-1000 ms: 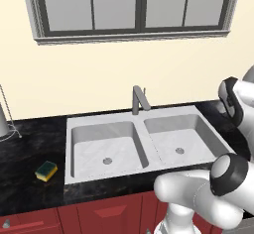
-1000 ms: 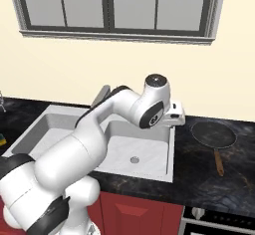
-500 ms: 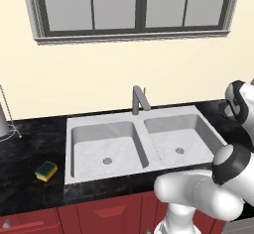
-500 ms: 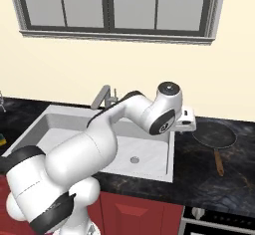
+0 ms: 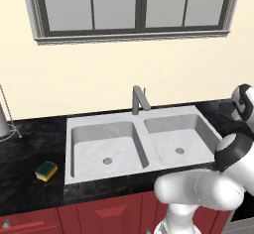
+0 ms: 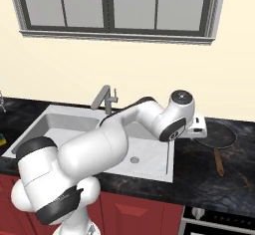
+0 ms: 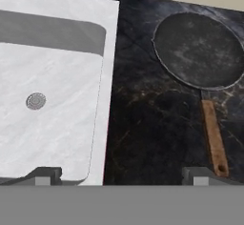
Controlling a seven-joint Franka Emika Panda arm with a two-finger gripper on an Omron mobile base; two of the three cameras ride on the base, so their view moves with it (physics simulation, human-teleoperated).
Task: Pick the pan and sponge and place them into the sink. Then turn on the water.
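Note:
The black pan [image 7: 199, 48] lies flat on the dark counter to the right of the sink [image 7: 110, 66], its brown handle [image 7: 213, 134] pointing toward the counter's front. It also shows past the arm's hand in the right base view, pan [image 6: 219, 137]. My gripper [image 7: 121, 175] hangs open above the counter strip between the sink's right rim and the pan, holding nothing. The green and yellow sponge [image 5: 46, 171] rests on the counter left of the sink [image 5: 99, 122]. Both basins are bare. No water runs from the faucet [image 5: 139, 99].
A window runs along the back wall above the sink. A metal rack [image 5: 4, 121] stands at the counter's far left. A stove edge [image 6: 219, 214] shows below the counter at the right. Red cabinet fronts [image 5: 99, 214] run under the counter.
The arm has swung right, carrying the hand from over the right basin to the counter beside the pan. The gripper stayed open. Pan and sponge have not moved.

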